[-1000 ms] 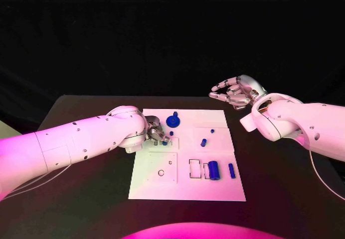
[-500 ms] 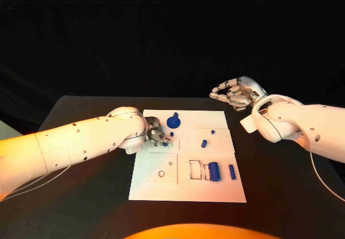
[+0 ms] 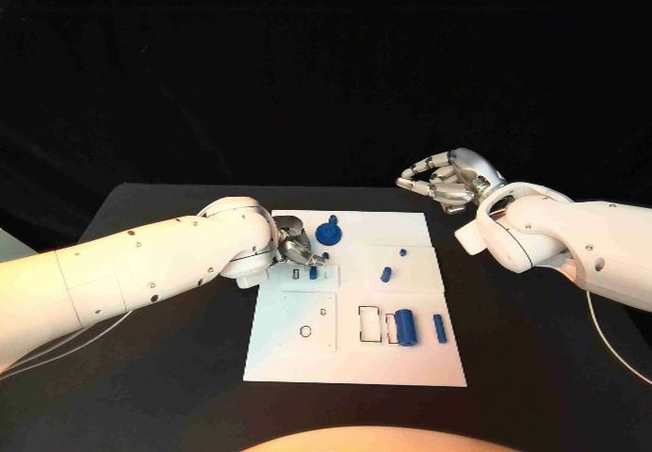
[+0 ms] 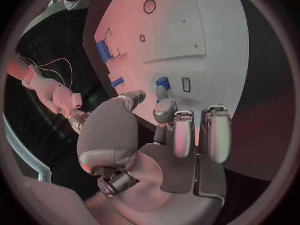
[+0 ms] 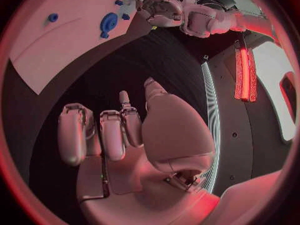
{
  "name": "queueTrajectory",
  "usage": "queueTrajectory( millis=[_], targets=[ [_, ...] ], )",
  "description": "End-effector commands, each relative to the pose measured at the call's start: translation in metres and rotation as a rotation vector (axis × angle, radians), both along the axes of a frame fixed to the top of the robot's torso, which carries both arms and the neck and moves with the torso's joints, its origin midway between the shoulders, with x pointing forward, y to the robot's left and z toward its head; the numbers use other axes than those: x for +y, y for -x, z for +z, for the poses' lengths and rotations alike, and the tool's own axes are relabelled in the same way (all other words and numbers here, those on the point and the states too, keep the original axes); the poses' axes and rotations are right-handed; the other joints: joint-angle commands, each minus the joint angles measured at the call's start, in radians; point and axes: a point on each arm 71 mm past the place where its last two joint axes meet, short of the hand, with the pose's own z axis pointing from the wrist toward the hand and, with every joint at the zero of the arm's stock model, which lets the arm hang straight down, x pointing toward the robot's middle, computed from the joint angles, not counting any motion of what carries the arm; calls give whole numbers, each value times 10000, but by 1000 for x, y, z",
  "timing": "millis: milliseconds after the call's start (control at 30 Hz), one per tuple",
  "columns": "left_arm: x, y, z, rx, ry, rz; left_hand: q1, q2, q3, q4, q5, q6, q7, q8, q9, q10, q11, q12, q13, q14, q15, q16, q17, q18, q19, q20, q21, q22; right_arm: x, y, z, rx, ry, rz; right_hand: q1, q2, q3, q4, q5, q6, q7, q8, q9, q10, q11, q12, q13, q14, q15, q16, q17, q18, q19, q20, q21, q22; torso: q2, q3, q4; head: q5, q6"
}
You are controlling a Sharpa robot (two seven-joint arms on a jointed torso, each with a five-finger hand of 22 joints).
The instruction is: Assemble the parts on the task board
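Note:
The white task board (image 3: 356, 353) lies mid-table. My left hand (image 3: 292, 250) hovers low over its far left part, fingers bent. One fingertip (image 4: 161, 92) is just above a small blue part (image 3: 313, 272) (image 4: 162, 82) that sits on the board beside a little slot (image 4: 185, 85). The thumb (image 4: 134, 97) is close by, but does not grip the part. My right hand (image 3: 446, 176) (image 5: 119, 135) is raised off the board's far right corner, fingers curled in on nothing. A blue round knob (image 3: 328, 229) (image 5: 108, 23) stands at the board's far edge.
More blue parts lie on the board: a small peg (image 3: 402, 250), a short piece (image 3: 386, 273), a thick cylinder (image 3: 405, 325) beside a rectangular cutout (image 3: 368, 320), and a thin bar (image 3: 439, 326). Black table (image 3: 163, 377) surrounds the board.
The small blue part now shows more fully below my left fingertips, which have drawn back slightly. The right hand has hardly moved.

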Motion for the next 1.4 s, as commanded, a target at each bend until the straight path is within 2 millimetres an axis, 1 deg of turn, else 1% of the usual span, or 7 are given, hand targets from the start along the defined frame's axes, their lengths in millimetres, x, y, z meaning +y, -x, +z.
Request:
queueTrajectory(
  millis=[33, 267, 300, 433, 533, 733, 1400],
  targets=[
    [-2, -1, 9, -136, 94, -49, -31, -35, -105, -2, -84, -38, 61, -61, 24, -46, 28, -12, 0, 1058, -57, 36, 2631, -153, 29, -34, -40, 1023, 2, 0, 0, -56, 32, 165, -125, -11, -50, 5, 69, -82, -17, 60, 9, -70, -4, -45, 1105, 556, -63, -64, 509, 207, 118, -76, -49, 1219, 0, 3, -16, 12, 31],
    [4, -7, 34, -354, 178, 5, -97, 46, -368, -5, -477, -308, 158, -238, 45, -284, 109, -208, -283, 1035, 0, -6, 2557, -93, -145, 15, -173, 763, 0, -1, -1, -48, 39, 120, -171, 3, -79, 7, 77, -89, -17, 67, 9, -70, -3, -44, 1104, 555, -63, -68, 505, 206, 122, -76, -46, 1223, 5, 5, -4, 14, 85],
    [6, -8, 38, -380, 188, 24, 24, 83, -390, -16, -457, -615, 274, -519, -59, -454, 198, -359, -481, 1009, 64, -54, 2472, -59, -256, 59, -259, 602, 0, -1, -1, -48, 41, 112, -171, 3, -79, 7, 77, -89, -17, 67, 9, -70, -3, -44, 1104, 555, -63, -68, 505, 206, 122, -76, -46, 1223, 5, 3, 1, 13, 89],
    [14, -15, 54, -507, 355, 197, 229, 124, -485, -8, -444, -782, 442, -901, -247, -763, 353, -612, -825, 980, 203, -106, 2382, -6, -419, 187, -393, 370, -1, -1, -1, -48, 50, 77, -171, 3, -79, 7, 77, -89, -17, 67, 9, -70, -3, -44, 1104, 555, -63, -68, 505, 206, 122, -76, -46, 1223, 5, 6, 13, 28, 132],
    [21, -24, 65, -668, 607, 461, 459, 189, -540, -10, -428, -1057, 664, -1453, -550, -1500, 552, -1468, -1890, 877, 365, -279, 2093, 80, -689, 340, -613, -19, -2, -1, -1, -49, 56, 56, -192, 11, -92, 7, 80, -92, -17, 72, 9, -70, -2, -44, 1103, 557, -63, -66, 513, 204, 126, -76, -39, 1228, 10, 3, 7, 59, 175],
    [31, -46, 73, -1026, 975, 1043, 789, 279, -651, -5, -410, -1337, 960, -2278, -1151, -2207, 811, -2341, -2966, 831, 603, -344, 1983, 122, -794, 555, -732, -176, -2, -2, -1, -45, 61, 46, -197, 17, -99, 1, 86, -94, -17, 75, 10, -70, -3, -43, 1103, 558, -63, -65, 515, 204, 128, -76, -38, 1229, 31, -13, 1, 97, 237],
    [33, -78, 48, -291, -33, 1132, 846, 292, -675, -6, -425, -1276, 951, -2320, -1218, -2146, 814, -2274, -2908, 853, 618, -308, 2041, 110, -750, 579, -702, -114, 2, 0, 0, -83, 15, 161, -193, 25, -104, -6, 100, -98, -18, 79, 10, -67, -4, -40, 1105, 561, -63, -63, 523, 201, 133, -77, -27, 1237, 141, -32, -83, 200, 309]
  ],
)
